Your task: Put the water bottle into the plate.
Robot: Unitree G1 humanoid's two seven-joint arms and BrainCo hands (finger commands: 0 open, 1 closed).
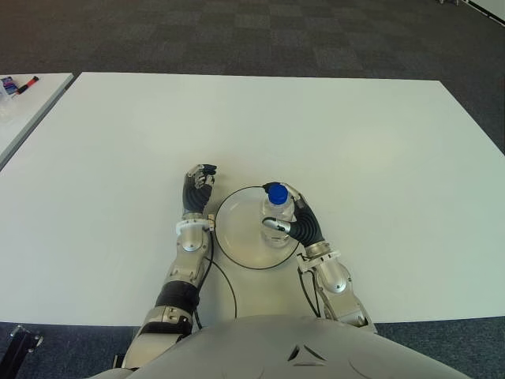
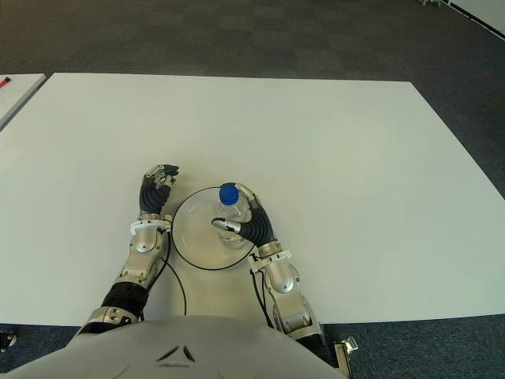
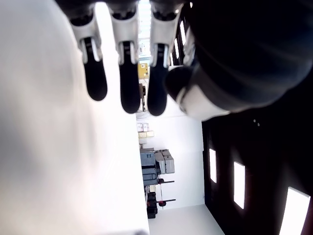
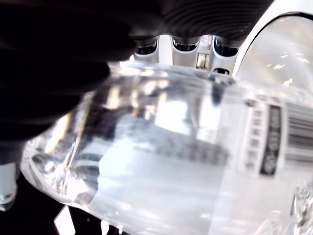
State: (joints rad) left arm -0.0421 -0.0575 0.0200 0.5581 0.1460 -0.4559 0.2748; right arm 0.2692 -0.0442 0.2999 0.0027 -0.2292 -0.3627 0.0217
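The white table (image 1: 118,158) spreads bare and wide in front of the robot, with dark carpet beyond its far edge. Near its front edge sits the clear plate (image 1: 233,237), and the water bottle (image 1: 278,212) stands upright inside it toward the right side, blue cap up. The right hand (image 1: 293,221) reaches in from the plate's right rim, fingers wrapped around the bottle; its wrist view shows the barcoded label. The left hand (image 1: 197,188) shows just left of the plate, fingers loosely curled, holding nothing.
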